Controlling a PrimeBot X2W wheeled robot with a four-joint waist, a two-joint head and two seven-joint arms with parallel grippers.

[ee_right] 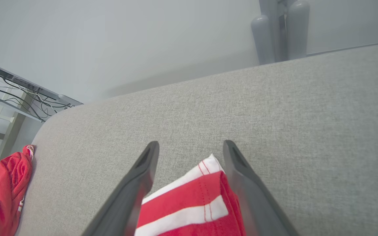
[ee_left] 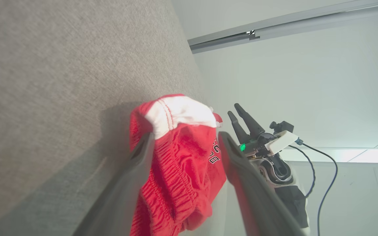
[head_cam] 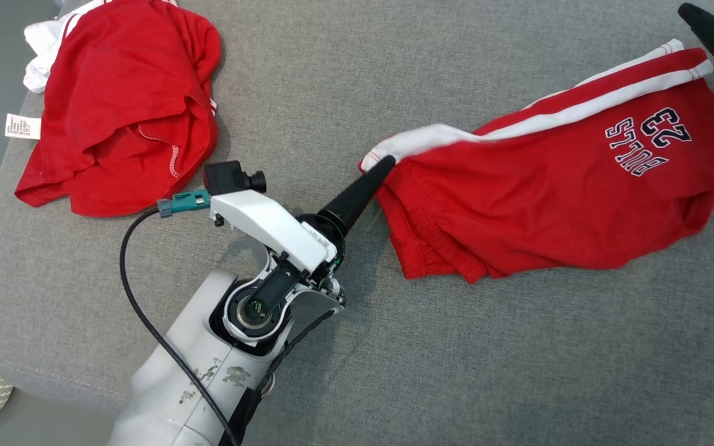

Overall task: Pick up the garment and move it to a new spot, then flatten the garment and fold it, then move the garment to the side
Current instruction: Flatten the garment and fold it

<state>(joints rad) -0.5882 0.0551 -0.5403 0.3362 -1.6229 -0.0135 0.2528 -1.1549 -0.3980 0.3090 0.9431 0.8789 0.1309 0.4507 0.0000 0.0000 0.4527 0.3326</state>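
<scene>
Two claws stand open and empty: left claw straddles the waistband of the shorts, right claw the striped hem. Smooth creases outward before folding.

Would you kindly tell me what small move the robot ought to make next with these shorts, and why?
Probably draw both grippers back off the cloth. The left gripper and right gripper have open jaws around opposite ends of the red shorts, lying on the grey cushion with a bunched waistband needing flattening.
</scene>
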